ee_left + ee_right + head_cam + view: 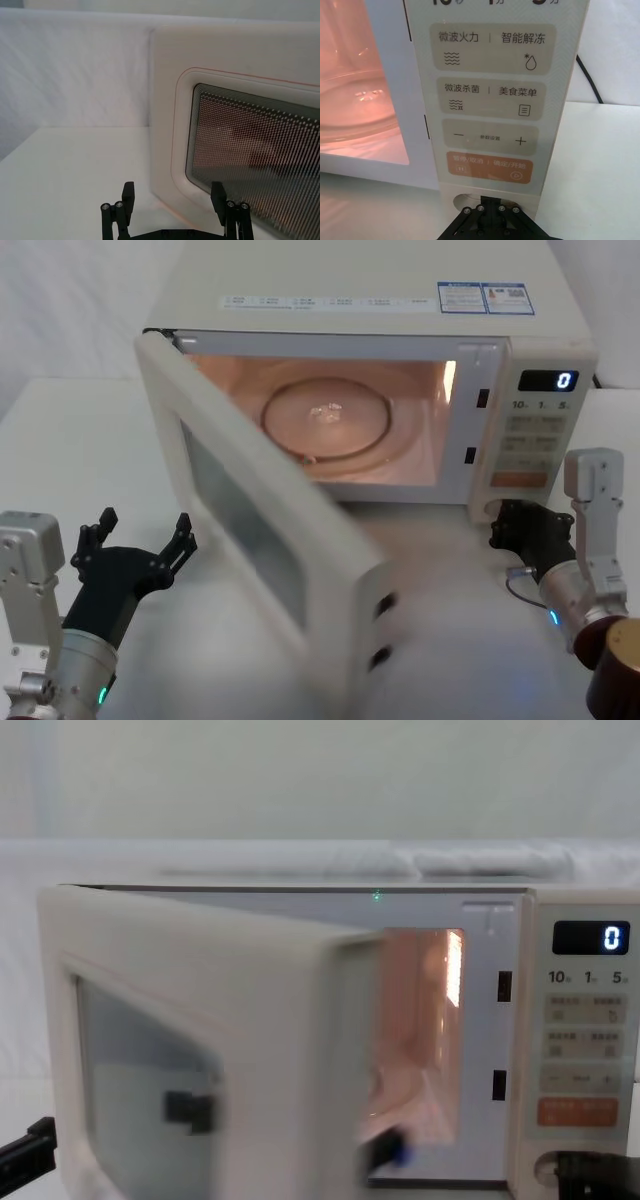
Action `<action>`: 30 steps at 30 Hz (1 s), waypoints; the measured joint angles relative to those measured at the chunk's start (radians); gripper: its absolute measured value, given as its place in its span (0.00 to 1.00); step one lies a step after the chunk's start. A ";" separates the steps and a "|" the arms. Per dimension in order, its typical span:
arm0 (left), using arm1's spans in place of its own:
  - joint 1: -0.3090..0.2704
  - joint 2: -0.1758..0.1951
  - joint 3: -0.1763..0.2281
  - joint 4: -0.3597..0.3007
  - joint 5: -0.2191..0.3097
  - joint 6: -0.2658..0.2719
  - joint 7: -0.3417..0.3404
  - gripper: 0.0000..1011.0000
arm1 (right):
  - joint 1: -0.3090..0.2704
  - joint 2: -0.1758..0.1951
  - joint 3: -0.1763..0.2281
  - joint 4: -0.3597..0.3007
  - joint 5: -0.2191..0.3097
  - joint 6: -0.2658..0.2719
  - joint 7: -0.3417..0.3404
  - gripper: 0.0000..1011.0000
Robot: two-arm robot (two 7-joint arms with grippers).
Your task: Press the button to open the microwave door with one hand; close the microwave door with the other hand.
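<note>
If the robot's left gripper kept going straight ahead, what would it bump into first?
Most likely the microwave door. The left gripper, open, points at the swung-out door's outer face near its window's lower corner, one finger already in front of the glass. How much gap remains is hard to judge.

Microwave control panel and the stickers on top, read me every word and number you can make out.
"0": dark digital display.
"微波火力 | 智能解冻": top beige key.
"微波杀菌 | 美食菜单": second beige key.
"−", "+": third beige key; its middle print is too small.
Orange rectangular button: blurred.
Top stickers: unreadable.
</note>
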 joint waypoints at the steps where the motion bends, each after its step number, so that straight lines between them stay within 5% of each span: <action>1: 0.000 0.000 0.000 0.000 0.000 0.000 0.000 0.99 | 0.000 0.000 0.000 0.000 0.000 0.000 0.000 0.00; 14: 0.000 0.000 0.000 0.000 0.000 0.000 0.000 0.99 | -0.056 0.013 -0.002 -0.058 0.001 0.023 0.013 0.00; 30: 0.000 0.000 0.000 0.000 0.000 0.000 0.000 0.99 | -0.155 0.040 -0.003 -0.222 0.008 0.054 0.029 0.00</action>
